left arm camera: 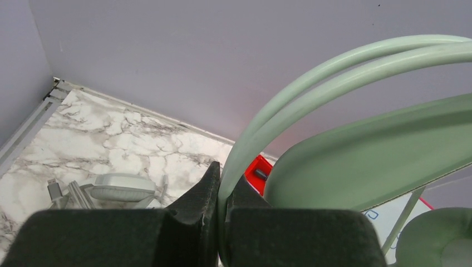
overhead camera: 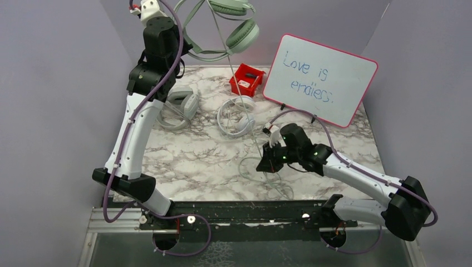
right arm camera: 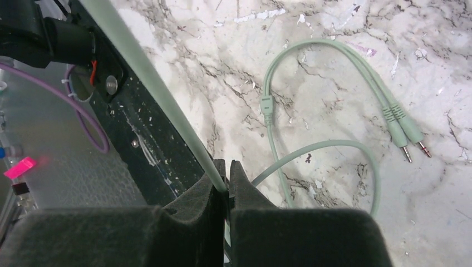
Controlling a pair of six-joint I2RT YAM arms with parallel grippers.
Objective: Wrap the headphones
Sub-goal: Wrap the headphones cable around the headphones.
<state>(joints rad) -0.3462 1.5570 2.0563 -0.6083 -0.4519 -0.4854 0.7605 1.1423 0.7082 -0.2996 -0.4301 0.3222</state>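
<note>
My left gripper (overhead camera: 188, 49) is raised high at the back and shut on the headband (left arm camera: 334, 72) of the mint headphones (overhead camera: 236, 25), whose cups (left arm camera: 378, 161) hang beside it. From them the thin cable (overhead camera: 227, 53) runs taut down to my right gripper (overhead camera: 269, 163), low over the table. In the right wrist view the right gripper (right arm camera: 228, 169) is shut on that cable (right arm camera: 150, 83). The cable's loose end loops on the marble (right arm camera: 334, 144), ending in two plugs (right arm camera: 409, 139).
A white pair of headphones (overhead camera: 236, 118) and a grey-green pair (overhead camera: 181, 105) lie on the marble table (overhead camera: 189, 161). A red bin (overhead camera: 246, 79) and a leaning whiteboard (overhead camera: 320, 78) stand at the back right. Purple walls enclose the table.
</note>
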